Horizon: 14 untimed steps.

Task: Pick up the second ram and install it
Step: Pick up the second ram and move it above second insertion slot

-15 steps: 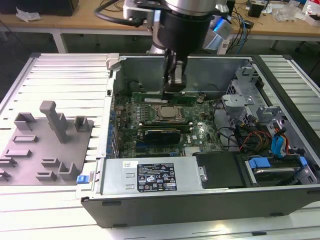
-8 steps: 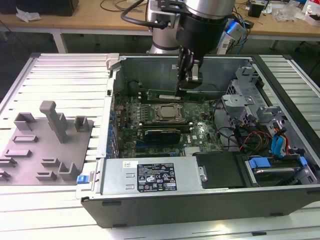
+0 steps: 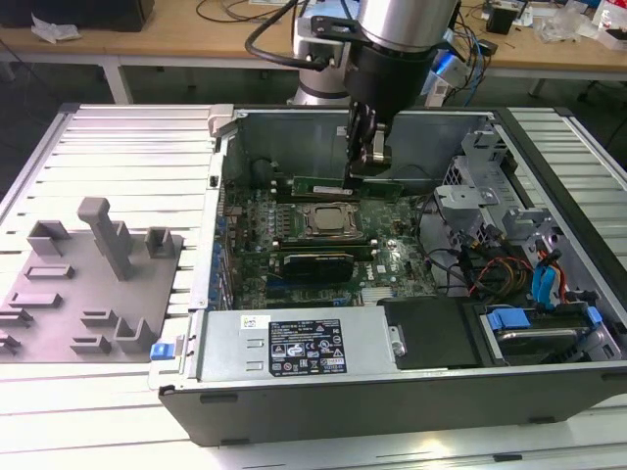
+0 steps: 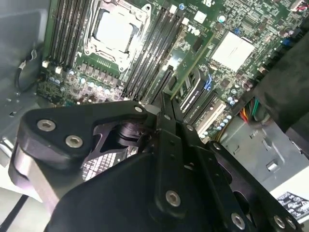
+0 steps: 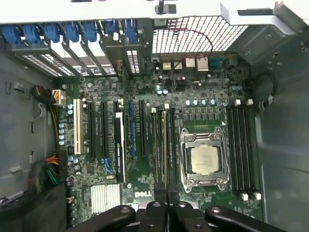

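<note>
The second ram (image 3: pixel 323 184) is a long green stick lying level, and my gripper (image 3: pixel 367 171) is shut on its top edge inside the open computer case. In the exterior view it sits just beyond the silver-topped processor (image 3: pixel 328 220). In the first wrist view the ram (image 5: pixel 164 150) shows edge-on, running out from the gripper (image 5: pixel 164 205) along the memory slots beside the processor (image 5: pixel 205 159). The second wrist view shows the gripper (image 4: pixel 161 104) closed on the thin ram (image 4: pixel 164 82) over those slots. I cannot tell whether it sits in a slot.
A black card (image 3: pixel 318 262) stands in a slot on the near side of the processor. The power supply (image 3: pixel 304 348) lines the case front, with drive bays (image 3: pixel 549 323) and loose cables (image 3: pixel 490 274) at the exterior view's right. A grey parts fixture (image 3: pixel 88 284) lies outside, left.
</note>
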### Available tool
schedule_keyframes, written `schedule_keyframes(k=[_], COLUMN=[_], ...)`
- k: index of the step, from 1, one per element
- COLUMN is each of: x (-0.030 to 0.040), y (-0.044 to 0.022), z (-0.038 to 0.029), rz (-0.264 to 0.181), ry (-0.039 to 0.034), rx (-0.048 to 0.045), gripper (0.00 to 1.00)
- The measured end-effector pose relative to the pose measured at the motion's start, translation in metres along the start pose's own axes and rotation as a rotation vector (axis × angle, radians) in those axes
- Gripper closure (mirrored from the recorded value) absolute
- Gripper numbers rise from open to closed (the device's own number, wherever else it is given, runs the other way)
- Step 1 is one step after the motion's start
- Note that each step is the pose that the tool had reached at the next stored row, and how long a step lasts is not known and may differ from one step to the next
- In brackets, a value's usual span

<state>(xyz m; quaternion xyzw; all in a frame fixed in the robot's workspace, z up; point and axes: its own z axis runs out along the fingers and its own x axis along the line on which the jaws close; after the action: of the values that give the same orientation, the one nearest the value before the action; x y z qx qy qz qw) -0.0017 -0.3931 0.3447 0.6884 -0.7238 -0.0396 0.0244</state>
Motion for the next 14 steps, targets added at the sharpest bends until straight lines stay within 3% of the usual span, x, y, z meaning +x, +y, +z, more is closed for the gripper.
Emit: schedule_keyframes(k=[2,4,6,7,8,9,12,14], x=[-0.0007,-0.0007,-0.0005,-0.0005,-0.0005,-0.0011,-0.0061,-0.007], y=[-0.0005,-0.0009,-0.0017,-0.0019,-0.002,-0.0025,-0.0027,-0.0027], z=[0.006,0.0104,0.0198,0.021,0.0232,0.0293,0.0347,0.0348], rz=[-0.037,-0.037,-0.014,-0.008,-0.005,-0.005,-0.006,-0.006], ry=[0.0032,0.0033,-0.0009,-0.0163,-0.0233,-0.0219,-0.0219,-0.0218], rx=[-0.0008,-0.0008,-0.0003,-0.0009,-0.0011,-0.0011,-0.001,-0.0011], gripper=[0.88,0.88,0.88,0.88,0.88,0.88,0.88,0.88])
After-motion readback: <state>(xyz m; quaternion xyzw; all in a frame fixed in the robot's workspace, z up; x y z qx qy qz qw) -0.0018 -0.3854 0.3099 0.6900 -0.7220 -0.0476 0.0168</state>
